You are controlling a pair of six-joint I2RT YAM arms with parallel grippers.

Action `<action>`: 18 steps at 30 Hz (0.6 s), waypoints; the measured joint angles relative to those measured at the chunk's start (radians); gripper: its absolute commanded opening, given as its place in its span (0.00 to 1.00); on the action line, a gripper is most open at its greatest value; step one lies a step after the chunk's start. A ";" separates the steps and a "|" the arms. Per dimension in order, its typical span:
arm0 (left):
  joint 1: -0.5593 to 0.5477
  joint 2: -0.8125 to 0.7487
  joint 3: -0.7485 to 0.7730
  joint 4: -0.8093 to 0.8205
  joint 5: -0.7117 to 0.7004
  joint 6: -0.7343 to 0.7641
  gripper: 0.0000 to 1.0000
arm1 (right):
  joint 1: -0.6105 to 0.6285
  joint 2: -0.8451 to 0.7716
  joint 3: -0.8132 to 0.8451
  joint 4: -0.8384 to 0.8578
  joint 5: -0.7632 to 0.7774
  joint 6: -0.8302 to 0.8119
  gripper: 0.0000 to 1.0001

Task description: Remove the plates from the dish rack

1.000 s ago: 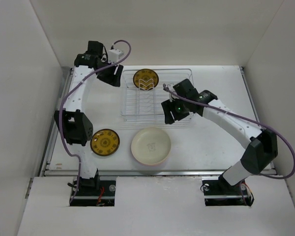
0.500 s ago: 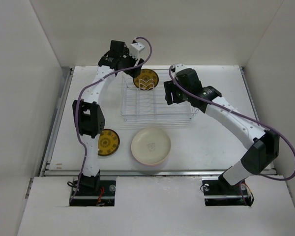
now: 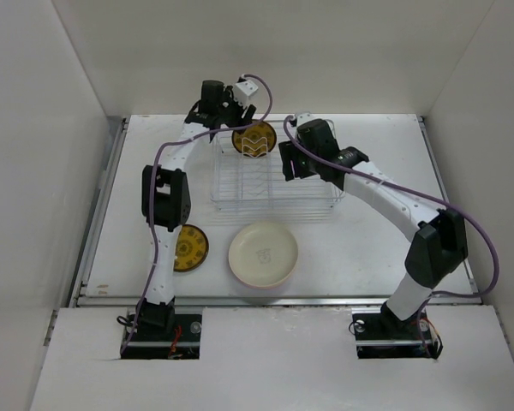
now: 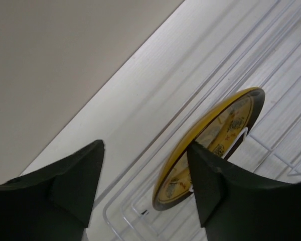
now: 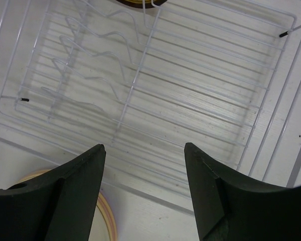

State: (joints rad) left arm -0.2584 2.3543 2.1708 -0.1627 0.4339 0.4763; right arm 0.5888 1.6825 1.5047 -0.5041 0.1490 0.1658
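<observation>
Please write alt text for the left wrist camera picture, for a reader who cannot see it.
A yellow plate with a dark rim stands on edge in a white wire dish rack, seen close up from a low angle. The left end effector, dark and open, fills the foreground and holds nothing.

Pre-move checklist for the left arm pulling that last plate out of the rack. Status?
1. Left gripper open: ok.
2. Yellow plate standing on edge in the dish rack: ok.
3. Plate centred between left fingers: not ok, it sits by one finger, ungripped.
4. Right gripper open, empty, above the dish rack: ok.
5. Right arm out of the lift path: cannot tell.
6. Other plates unloaded: ok, cream plate and second yellow plate lie on the table.
</observation>
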 measured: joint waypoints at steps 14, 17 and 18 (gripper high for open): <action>-0.005 0.054 0.000 0.022 0.066 0.061 0.34 | -0.012 0.027 0.000 -0.001 -0.026 0.000 0.70; 0.005 0.053 0.006 0.025 0.100 0.087 0.07 | -0.012 0.027 0.000 -0.001 -0.026 0.000 0.70; 0.008 0.047 0.010 0.004 0.127 0.081 0.01 | -0.012 0.027 0.000 -0.001 -0.026 0.000 0.70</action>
State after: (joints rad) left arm -0.2504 2.4016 2.1807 -0.1585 0.5613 0.5571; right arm 0.5766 1.7100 1.5047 -0.5049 0.1226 0.1661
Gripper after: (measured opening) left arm 0.140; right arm 0.701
